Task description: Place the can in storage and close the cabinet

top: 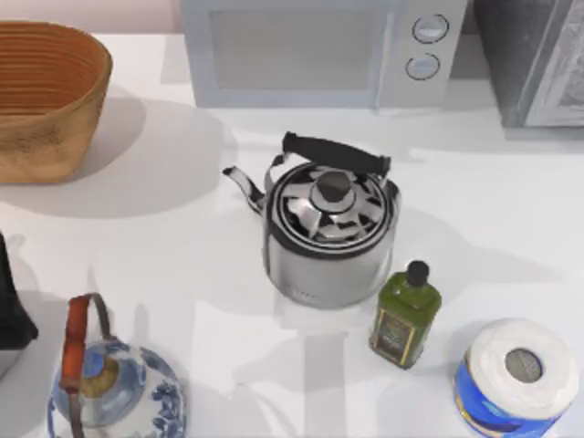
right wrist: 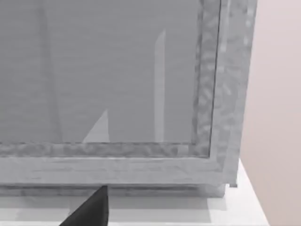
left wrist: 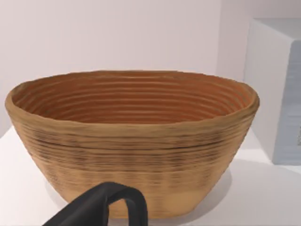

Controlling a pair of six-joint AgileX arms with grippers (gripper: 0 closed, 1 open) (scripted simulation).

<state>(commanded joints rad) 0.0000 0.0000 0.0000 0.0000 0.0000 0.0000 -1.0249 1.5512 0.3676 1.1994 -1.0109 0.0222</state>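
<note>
Table [top: 182, 246], top view: white, with 7 things on it.
Basket [top: 46, 100]: far left corner, woven, tan.
Microwave [top: 319, 50]: far edge, middle, door shut, 2 knobs on its right side.
Cabinet [top: 534, 59]: far right corner, grey, just right of the microwave.
Kettle [top: 330, 228]: centre, steel, upright, black handle, spout pointing left.
Bottle [top: 404, 315]: dark green oil bottle, upright, just beside the kettle on its near right.
Roll [top: 516, 379]: blue-wrapped paper roll, near right corner, on end, apart from the bottle.
Teapot [top: 114, 388]: blue-and-white, near left, hoop handle up.
Left arm [top: 11, 315]: dark shape at the left edge, near the teapot.
Left gripper [left wrist: 108, 207], left wrist view: black, low, facing the basket [left wrist: 131, 146]; spread or pressed together, cannot tell.
Microwave side [left wrist: 277, 94]: pale block beside the basket.
Right gripper [right wrist: 94, 207], right wrist view: black tip, close before the cabinet [right wrist: 117, 70]; grip state cannot tell.
Cabinet front: grey panel in a speckled frame.
</note>
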